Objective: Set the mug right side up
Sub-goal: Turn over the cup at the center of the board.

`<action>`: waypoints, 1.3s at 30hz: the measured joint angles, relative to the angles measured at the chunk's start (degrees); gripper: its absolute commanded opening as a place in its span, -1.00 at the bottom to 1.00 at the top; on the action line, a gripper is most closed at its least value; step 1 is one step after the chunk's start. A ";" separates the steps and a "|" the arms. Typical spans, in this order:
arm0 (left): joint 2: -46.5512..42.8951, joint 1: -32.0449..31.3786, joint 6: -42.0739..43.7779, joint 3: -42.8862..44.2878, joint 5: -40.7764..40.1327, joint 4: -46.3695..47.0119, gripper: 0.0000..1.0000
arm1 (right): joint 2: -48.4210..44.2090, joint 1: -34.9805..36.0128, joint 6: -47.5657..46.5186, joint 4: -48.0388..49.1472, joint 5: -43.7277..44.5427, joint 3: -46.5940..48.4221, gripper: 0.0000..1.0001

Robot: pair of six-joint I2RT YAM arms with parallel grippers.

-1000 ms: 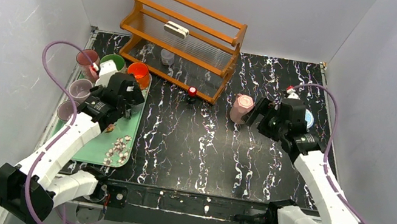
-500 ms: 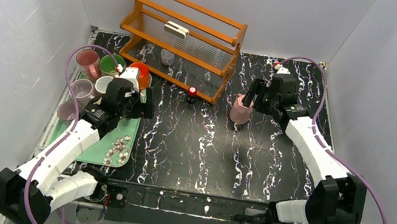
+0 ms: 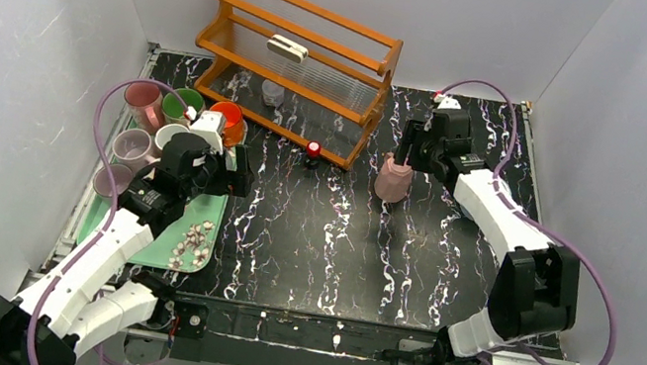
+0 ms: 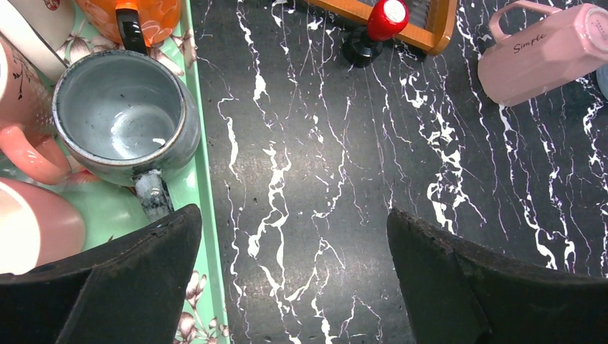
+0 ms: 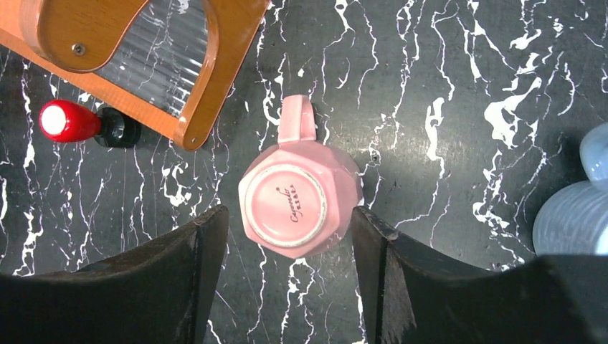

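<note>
Top view, mug: I see the pink mug standing rim-down on the table, just off the right end of the wooden rack.
Top view, right gripper: my right gripper hangs directly over the mug.
Top view, left gripper: my left gripper sits at the edge of the green tray, well apart from the mug.
Left wrist, jaws: spread wide, holding nothing, with bare table between them.
Left wrist, mug: far right corner, partly cut off by the frame.
Right wrist, jaws: partly open, 1 finger on each side of the mug's body. A sliver of table shows on the left. On the right I cannot tell whether the finger touches.
Right wrist, handle: sticks out clear of both fingers.
Handling: it looks like glazed ceramic, so I judge it stiff, fairly heavy, slick and chippable. I'd grip firmly across the faceted body, not the handle.
Hidden: the rim and interior are out of sight. A pale blue object is cut off at the right.
</note>
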 measured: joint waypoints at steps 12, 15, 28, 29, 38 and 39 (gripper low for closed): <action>-0.44 0.00 0.17 -0.02 0.00 0.04 0.96 | 6.60 0.00 -3.69 0.81 -0.72 3.06 0.33; -0.63 0.00 0.17 -0.02 0.00 0.04 0.96 | 7.50 0.00 -4.76 0.11 -2.10 3.41 0.25; -0.76 0.00 0.42 -0.74 0.02 0.04 0.96 | 7.52 0.57 -9.18 -2.93 -11.15 3.96 0.16; -0.76 0.00 0.44 -0.74 0.02 0.04 0.96 | 6.99 0.85 -9.51 -3.34 -11.28 3.50 0.15; -0.76 0.00 0.46 -0.74 0.39 0.04 0.96 | -0.63 4.46 -9.29 -14.60 -10.71 -0.39 0.11; -0.76 0.00 0.46 -0.74 0.39 0.02 0.96 | -1.01 4.94 -9.07 -16.00 -10.34 -0.33 0.13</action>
